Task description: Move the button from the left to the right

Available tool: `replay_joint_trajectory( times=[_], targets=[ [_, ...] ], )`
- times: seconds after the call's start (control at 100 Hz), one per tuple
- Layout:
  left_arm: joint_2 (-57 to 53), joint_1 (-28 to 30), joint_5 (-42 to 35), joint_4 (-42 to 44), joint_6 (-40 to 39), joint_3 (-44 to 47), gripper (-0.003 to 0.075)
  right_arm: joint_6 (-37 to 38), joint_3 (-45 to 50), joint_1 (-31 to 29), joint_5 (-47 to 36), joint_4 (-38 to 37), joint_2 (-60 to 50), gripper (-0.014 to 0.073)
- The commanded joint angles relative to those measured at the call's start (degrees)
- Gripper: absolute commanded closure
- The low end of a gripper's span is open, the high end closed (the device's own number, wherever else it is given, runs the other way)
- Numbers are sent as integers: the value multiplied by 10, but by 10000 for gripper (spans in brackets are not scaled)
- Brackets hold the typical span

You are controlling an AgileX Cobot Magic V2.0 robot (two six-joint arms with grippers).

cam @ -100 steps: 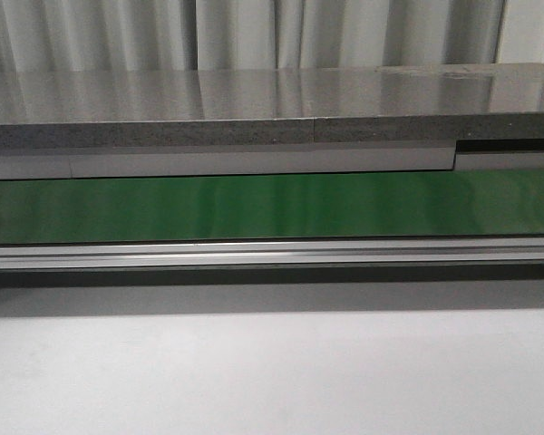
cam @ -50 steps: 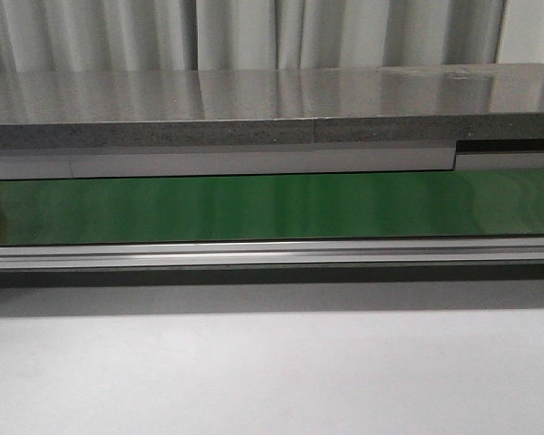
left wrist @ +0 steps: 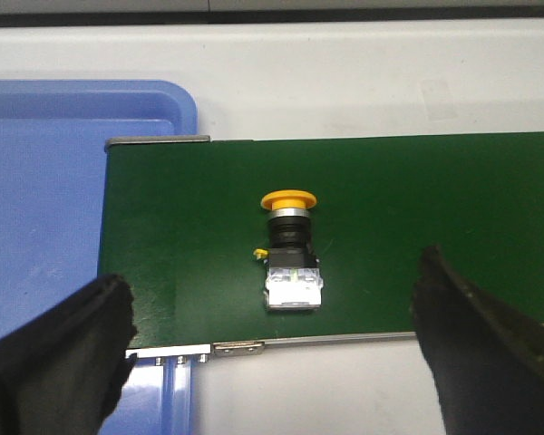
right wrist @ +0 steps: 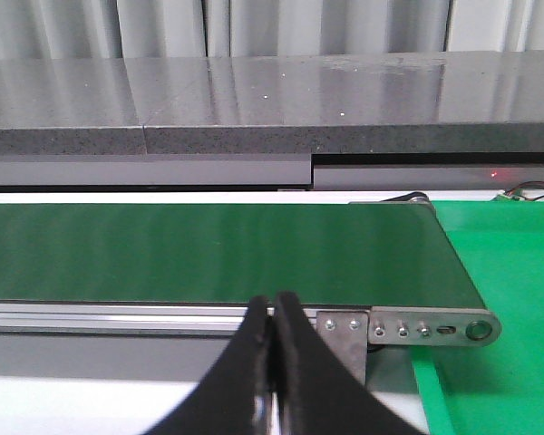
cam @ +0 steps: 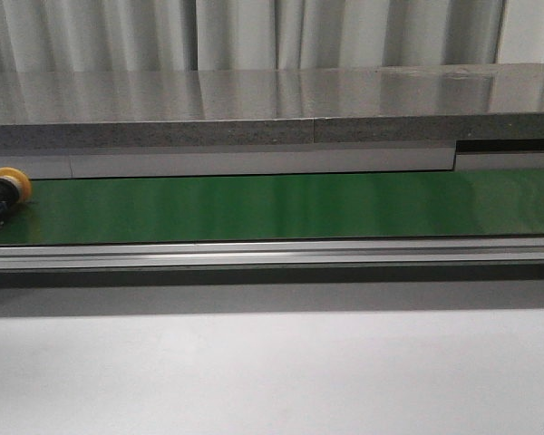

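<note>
The scene is evenly and fairly dimly lit from above, with a greyish cast throughout. Soft vertical glare streaks are seen on the green belt (cam: 281,207), and the curtain is reflected on the polished grey ledge (cam: 254,95) behind it. A dark shadow band is cast beneath the aluminium rail (cam: 272,254). In the left wrist view the button (left wrist: 290,249) is sharply rendered, while the dark fingers (left wrist: 54,349) are blurred. Mild grain is noticed in the front view.

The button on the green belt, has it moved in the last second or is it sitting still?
Yes. The button has come in from the left along the green belt; a second ago the belt was bare below the grey ledge.
</note>
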Motion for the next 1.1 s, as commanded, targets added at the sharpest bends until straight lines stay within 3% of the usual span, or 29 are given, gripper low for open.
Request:
replay_joint_trajectory(
  times=[0.0, 0.31, 0.59, 0.83, 1.09],
  targets=[
    [-75, -8, -87, -10, 2, 46, 121, 0, -9, -4, -46, -5, -11, 661],
    [-340, -8, -215, -10, 2, 281, 121, 0, -9, -4, -46, -5, -11, 661],
    [-547, -8, -320, -5, 4, 427, 121, 0, -9, -4, -46, -5, -11, 661],
    [-576, -8, -390, -5, 4, 480, 121, 0, -9, -4, -46, -5, -11, 661],
    [-576, -8, -388, -5, 4, 485, 121, 0, -9, -4, -46, -5, -11, 661]
  ],
)
